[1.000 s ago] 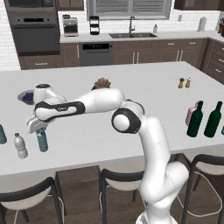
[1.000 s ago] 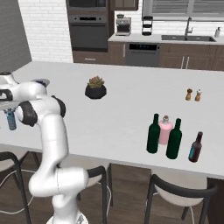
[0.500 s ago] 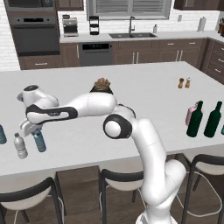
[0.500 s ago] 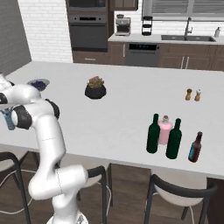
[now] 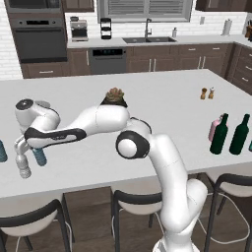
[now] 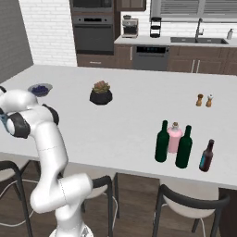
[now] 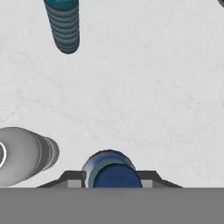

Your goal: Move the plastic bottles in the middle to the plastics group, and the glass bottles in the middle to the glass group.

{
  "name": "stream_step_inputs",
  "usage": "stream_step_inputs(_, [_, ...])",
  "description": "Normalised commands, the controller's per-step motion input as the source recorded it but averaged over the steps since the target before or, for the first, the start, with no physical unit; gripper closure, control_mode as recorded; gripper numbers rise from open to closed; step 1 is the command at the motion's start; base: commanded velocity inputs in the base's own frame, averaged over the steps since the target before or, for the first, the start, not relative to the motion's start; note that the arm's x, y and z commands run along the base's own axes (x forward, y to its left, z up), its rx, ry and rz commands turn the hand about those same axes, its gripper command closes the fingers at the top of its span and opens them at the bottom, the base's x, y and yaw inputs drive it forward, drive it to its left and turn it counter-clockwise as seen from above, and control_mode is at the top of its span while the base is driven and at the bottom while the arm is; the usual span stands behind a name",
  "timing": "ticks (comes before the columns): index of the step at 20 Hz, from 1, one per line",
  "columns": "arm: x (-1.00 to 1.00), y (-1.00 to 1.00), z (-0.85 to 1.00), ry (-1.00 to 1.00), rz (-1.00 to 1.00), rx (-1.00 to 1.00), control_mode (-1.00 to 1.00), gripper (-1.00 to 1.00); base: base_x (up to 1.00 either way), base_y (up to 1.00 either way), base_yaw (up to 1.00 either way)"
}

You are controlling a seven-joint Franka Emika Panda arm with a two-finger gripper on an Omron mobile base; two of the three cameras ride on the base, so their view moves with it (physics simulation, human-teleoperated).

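Three bottles crowd the far left end of the tabletop [image 5: 162, 113], a broad white island lined with stools on its near side. From the left base view, the arm reaches out toward nine o'clock, its end effector [image 5: 38, 153] pinching the small blue water bottle [image 5: 40, 156], which hangs upright just above or on the surface; contact cannot be judged. Just beside it at about eight o'clock stands the clear greyish bottle [image 5: 22, 160] with its white cap, and the teal-blue bottle [image 5: 2, 151] sits at the frame's left edge, near both. In the hand view the blue cap [image 7: 114, 174] shows between the finger tips [image 7: 72, 178], the greyish bottle at nine o'clock and the teal one at eleven o'clock, all apart from each other.

Over at three o'clock two dark green wine bottles [image 6: 161, 141] [image 6: 184, 147] flank the squat pink bottle [image 6: 174, 137], with a small brown bottle [image 6: 207, 156] beside them. A potted plant [image 6: 101, 92] stands mid-table, salt and pepper shakers [image 6: 204, 100] toward the far right, and a small dark bowl [image 6: 40, 89] near the left end.

Compared with a second ago, the arm has swung further left, carrying the blue bottle closer to the plastics pair; the glass cluster has stayed put.

The held bottle is ribbed, blue-tinted, with a darker blue cap.
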Motion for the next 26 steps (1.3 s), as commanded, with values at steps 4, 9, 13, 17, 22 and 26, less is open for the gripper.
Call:
stream_step_inputs(4, [-0.12, -0.21, 0.05, -0.02, 0.0, 0.14, -1.0, 1.0, 0.0, 0.0, 0.0])
stream_step_inputs(9, [0.07, -0.23, 0.0, 0.2, 0.0, 0.09, -1.0, 1.0, 0.0, 0.0, 0.0])
stream_step_inputs(13, [0.04, 0.0, 0.0, 0.1, 0.0, 0.0, -1.0, 1.0, 0.0, 0.0, 0.0])
stream_step_inputs(17, [0.0, 0.0, -0.01, 0.0, 0.0, 0.0, -1.0, 1.0, 0.0, 0.0, 0.0])
stream_step_inputs(22, [0.03, 0.18, 0.0, 0.0, 0.0, 0.0, -1.0, 1.0, 0.0, 0.0, 0.0])
stream_step_inputs(26, [0.16, 0.21, 0.0, 0.0, 0.0, 0.0, -1.0, 1.0, 0.0, 0.0, 0.0])
